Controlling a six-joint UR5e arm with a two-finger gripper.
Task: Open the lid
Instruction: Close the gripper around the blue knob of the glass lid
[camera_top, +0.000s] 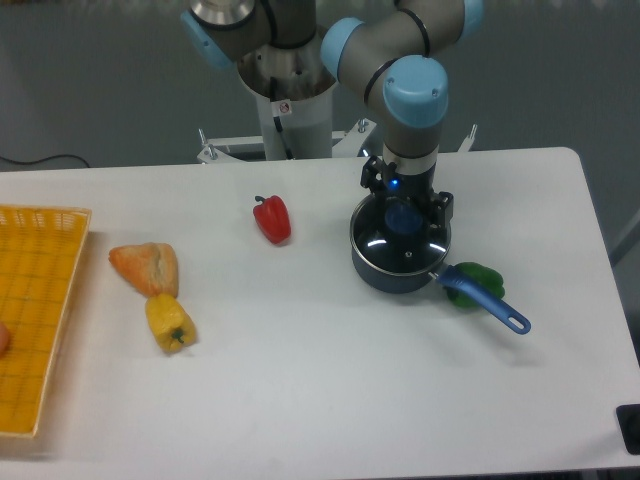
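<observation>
Glass with a thin metal rim, the lid sits flat on the dark blue saucepan at the right-centre of the white table, its blue knob just under the gripper. The gripper hangs straight down over the knob with its fingers on either side of it; whether they press on the knob or stand clear I cannot tell. The pan's long blue handle runs toward the front right across a green pepper. A red pepper lies to the left, then a bread piece touching a yellow pepper, and a yellow basket at the left edge.
</observation>
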